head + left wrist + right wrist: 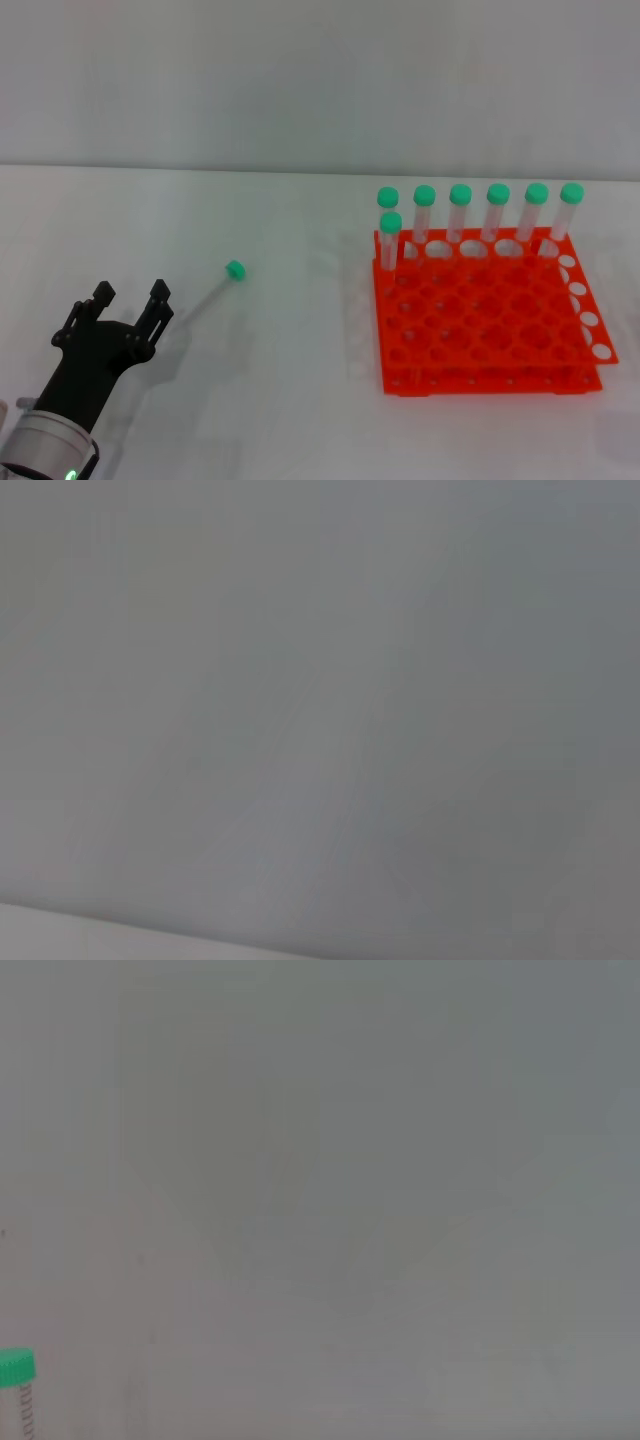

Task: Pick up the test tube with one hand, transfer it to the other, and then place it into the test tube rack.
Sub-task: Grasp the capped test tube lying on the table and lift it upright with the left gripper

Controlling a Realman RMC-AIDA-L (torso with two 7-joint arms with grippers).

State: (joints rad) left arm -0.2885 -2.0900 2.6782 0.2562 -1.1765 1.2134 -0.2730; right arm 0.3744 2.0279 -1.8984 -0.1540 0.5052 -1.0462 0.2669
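Your left gripper (131, 303), lower left of the frame, has its fingers spread wide. Slide it up-right so they straddle the test tube (212, 289), then squeeze gently.

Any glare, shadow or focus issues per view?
Head view: even light, no glare; soft shadows under the rack and left gripper; the clear tube nearly vanishes against the table. Left wrist view: featureless grey. Right wrist view: hazy, only one green cap at the edge.
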